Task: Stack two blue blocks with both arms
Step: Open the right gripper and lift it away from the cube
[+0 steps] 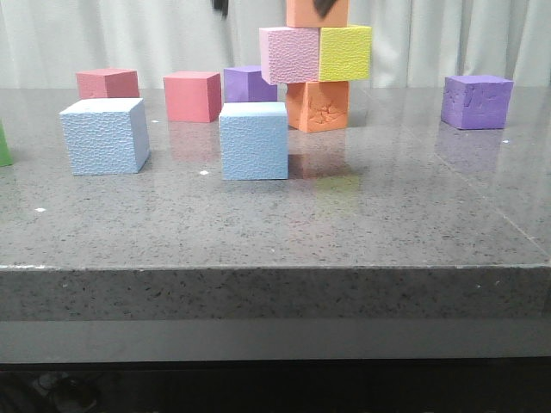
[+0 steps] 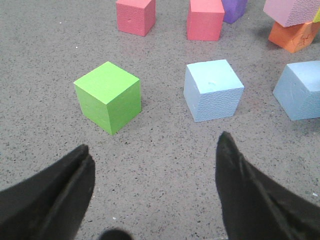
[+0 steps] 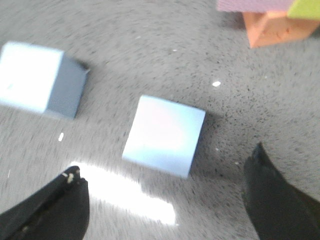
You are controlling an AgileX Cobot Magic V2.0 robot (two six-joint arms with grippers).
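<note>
Two pale blue blocks stand apart on the grey table, one to the left point(image 1: 105, 135) and one in the middle point(image 1: 253, 139). My left gripper point(image 2: 153, 142) is open and empty above bare table. The left blue block point(image 2: 212, 90) lies ahead of its right finger, and the other blue block point(image 2: 300, 90) is to the right of it. My right gripper point(image 3: 164, 162) is open and empty. The middle blue block point(image 3: 165, 134) lies just ahead between its fingers, the other point(image 3: 40, 80) off to the side. That view is blurred. Two dark fingertips point(image 1: 220, 7) show at the front view's top edge.
A green cube point(image 2: 107, 96) sits ahead of my left gripper. Behind the blue blocks are two red cubes point(image 1: 107, 83) point(image 1: 191, 95), a purple cube point(image 1: 250, 83), and a stack of orange point(image 1: 318, 105), pink point(image 1: 289, 54) and yellow point(image 1: 344, 52) cubes. Another purple cube point(image 1: 475, 101) stands far right.
</note>
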